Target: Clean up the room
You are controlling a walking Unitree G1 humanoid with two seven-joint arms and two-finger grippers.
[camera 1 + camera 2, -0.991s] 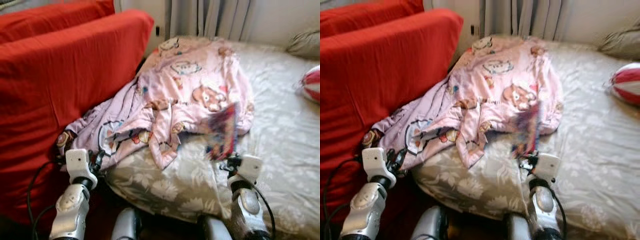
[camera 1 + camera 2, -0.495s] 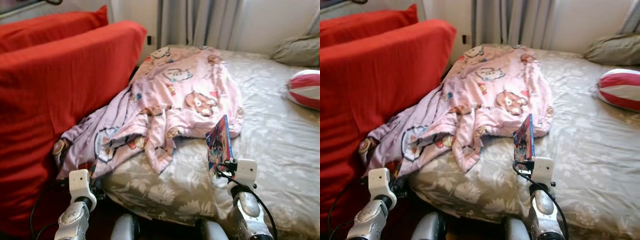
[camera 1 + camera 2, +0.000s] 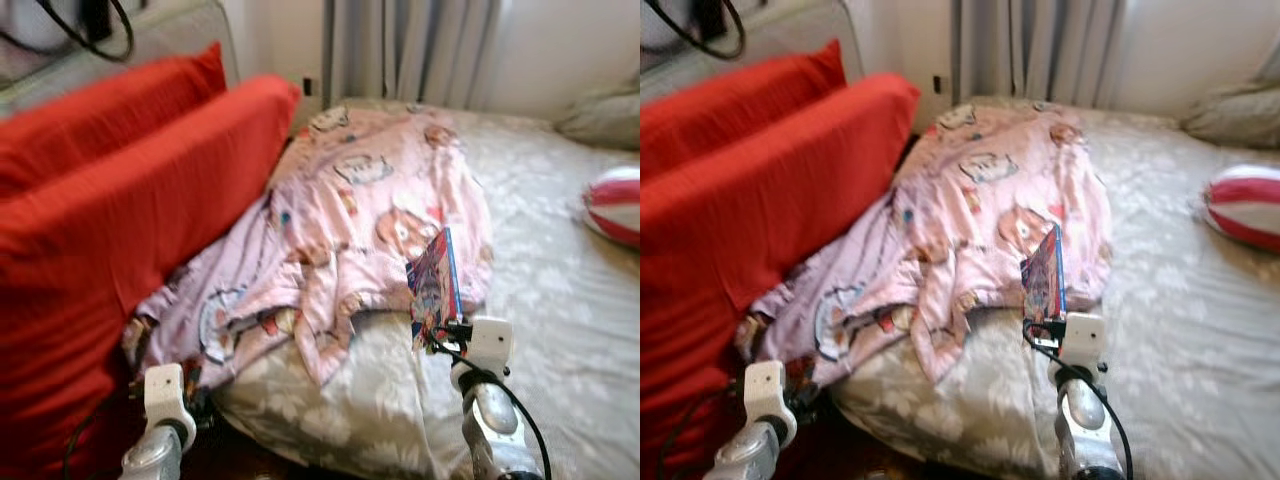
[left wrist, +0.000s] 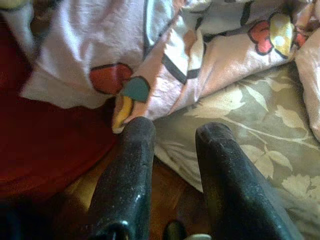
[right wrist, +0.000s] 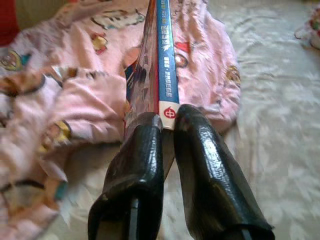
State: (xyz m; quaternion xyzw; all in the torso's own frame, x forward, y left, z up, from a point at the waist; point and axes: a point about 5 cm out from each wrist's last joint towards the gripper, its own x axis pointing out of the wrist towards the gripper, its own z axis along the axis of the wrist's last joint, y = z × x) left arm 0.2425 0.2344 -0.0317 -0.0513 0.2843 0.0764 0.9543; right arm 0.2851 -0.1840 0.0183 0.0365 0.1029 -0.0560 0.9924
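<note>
I've got the right gripper (image 5: 167,122) clamped on a thin comic book (image 3: 437,285), upright above the pink blanket (image 3: 360,220); grip's only at its bottom edge, could pivot out. Left gripper (image 4: 172,132) narrowly parted, idle

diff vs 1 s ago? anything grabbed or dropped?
Nothing grabbed or dropped. The right gripper stays shut on the book, which was blurred mid-swing a second ago and now stands steady, upright over the bed. The left gripper stays low and empty. The view itself shifted; the pink blanket lies as before.
</note>
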